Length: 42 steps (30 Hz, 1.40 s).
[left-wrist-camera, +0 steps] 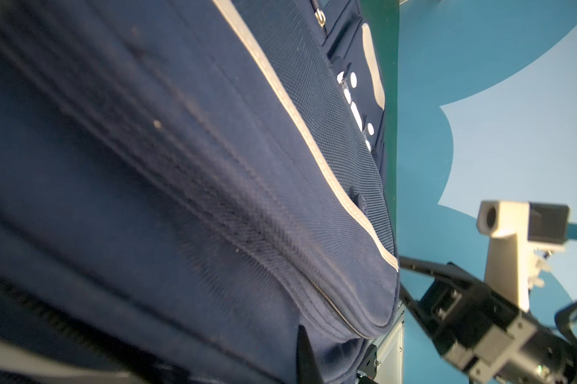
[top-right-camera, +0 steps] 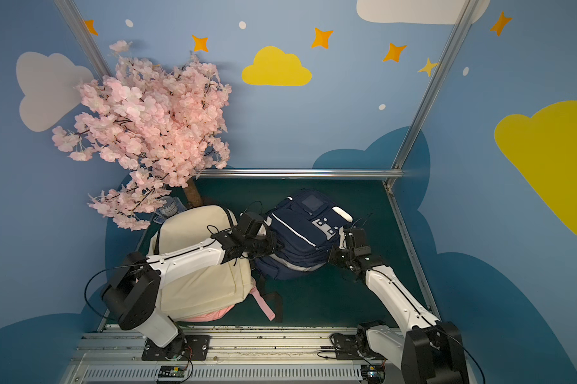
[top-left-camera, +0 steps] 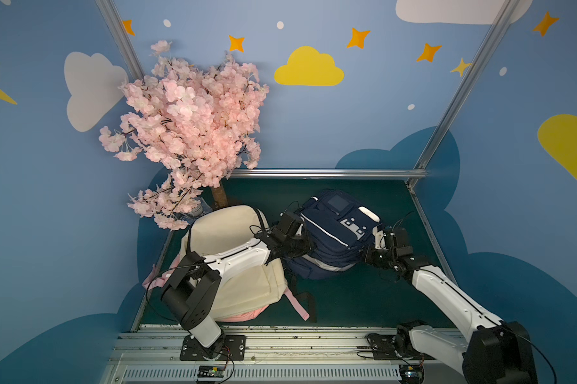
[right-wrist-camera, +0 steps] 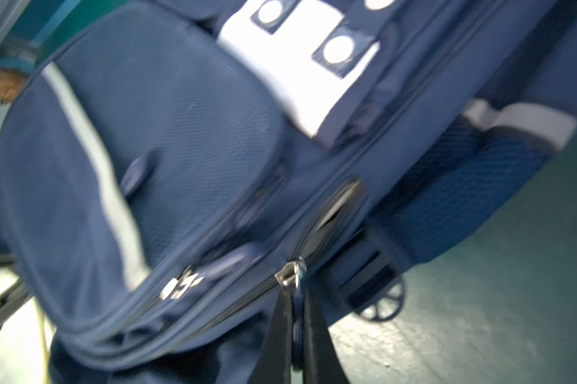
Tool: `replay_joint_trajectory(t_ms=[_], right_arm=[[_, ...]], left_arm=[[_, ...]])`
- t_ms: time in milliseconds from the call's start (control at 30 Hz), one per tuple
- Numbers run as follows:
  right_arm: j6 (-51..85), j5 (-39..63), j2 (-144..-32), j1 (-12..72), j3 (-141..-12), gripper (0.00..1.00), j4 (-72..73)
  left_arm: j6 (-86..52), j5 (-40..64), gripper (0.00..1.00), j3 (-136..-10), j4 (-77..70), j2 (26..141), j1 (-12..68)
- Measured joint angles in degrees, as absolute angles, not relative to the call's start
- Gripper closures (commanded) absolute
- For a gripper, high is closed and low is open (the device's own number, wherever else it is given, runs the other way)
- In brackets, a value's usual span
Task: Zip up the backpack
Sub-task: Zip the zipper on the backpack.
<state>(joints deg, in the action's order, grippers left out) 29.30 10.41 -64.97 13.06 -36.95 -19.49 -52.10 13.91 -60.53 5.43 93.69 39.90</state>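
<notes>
A navy backpack (top-left-camera: 333,232) (top-right-camera: 300,232) lies on the green table in both top views. My left gripper (top-left-camera: 305,247) (top-right-camera: 270,246) presses into its left side; in the left wrist view one dark finger (left-wrist-camera: 306,354) shows with navy fabric (left-wrist-camera: 180,199) folded against it, jaws shut on that fabric. My right gripper (top-left-camera: 367,255) (top-right-camera: 334,256) (right-wrist-camera: 297,327) is at the bag's right side, shut on the zipper pull (right-wrist-camera: 297,299) hanging from the silver slider (right-wrist-camera: 288,274). Past the slider a short stretch of zipper (right-wrist-camera: 333,212) gapes open; behind it the teeth are closed.
A cream backpack (top-left-camera: 237,272) with pink straps lies under my left arm. An artificial cherry blossom tree (top-left-camera: 187,126) and a plastic bottle (top-left-camera: 198,209) stand at the back left. Metal frame rails (top-left-camera: 330,173) edge the table. Another pair of silver sliders (right-wrist-camera: 180,284) sits on a neighbouring zipper.
</notes>
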Motion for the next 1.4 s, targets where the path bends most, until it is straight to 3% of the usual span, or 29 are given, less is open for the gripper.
replay_joint_trajectory(t_ms=[300, 500, 600, 700, 800, 1033, 1167, 1300, 1400], right_arm=[[27.90, 15.70, -69.63, 8.58, -42.13, 0.97, -24.77], [28.82, 13.08, -66.74, 6.96, -42.04, 0.60, -27.24], [28.49, 10.79, -62.02, 6.15, -40.86, 0.46, -27.27], [28.32, 9.04, -58.50, 4.95, -38.79, 0.36, -26.50], [28.38, 8.54, -59.51, 2.72, -37.89, 0.32, -26.04], [31.09, 11.18, -72.36, -3.97, -39.72, 0.29, -21.74], [32.60, 14.83, -80.58, -6.48, -43.86, 0.30, -19.22], [32.88, 19.73, -90.06, -7.18, -50.22, 0.49, -16.73], [33.76, 21.96, -93.38, -7.09, -51.37, 0.68, -15.18]], left_arm=[[-51.11, 12.75, 0.97, -62.83, 7.79, 96.14, 41.23], [-47.83, 11.51, 0.93, -69.25, 11.68, 100.90, 40.95], [-46.35, 11.29, 0.91, -70.91, 14.02, 102.85, 40.49], [-44.53, 11.57, 0.90, -74.72, 17.21, 106.15, 40.03], [-42.06, 11.88, 0.87, -80.79, 20.25, 110.41, 39.72], [-35.24, 11.38, 0.75, -92.66, 25.52, 118.02, 39.16], [-32.12, 10.94, 0.62, -96.44, 27.88, 120.97, 38.70], [-30.26, 9.45, 0.49, -97.89, 29.47, 122.21, 38.09], [-29.71, 7.03, 0.40, -98.26, 30.98, 122.13, 37.98]])
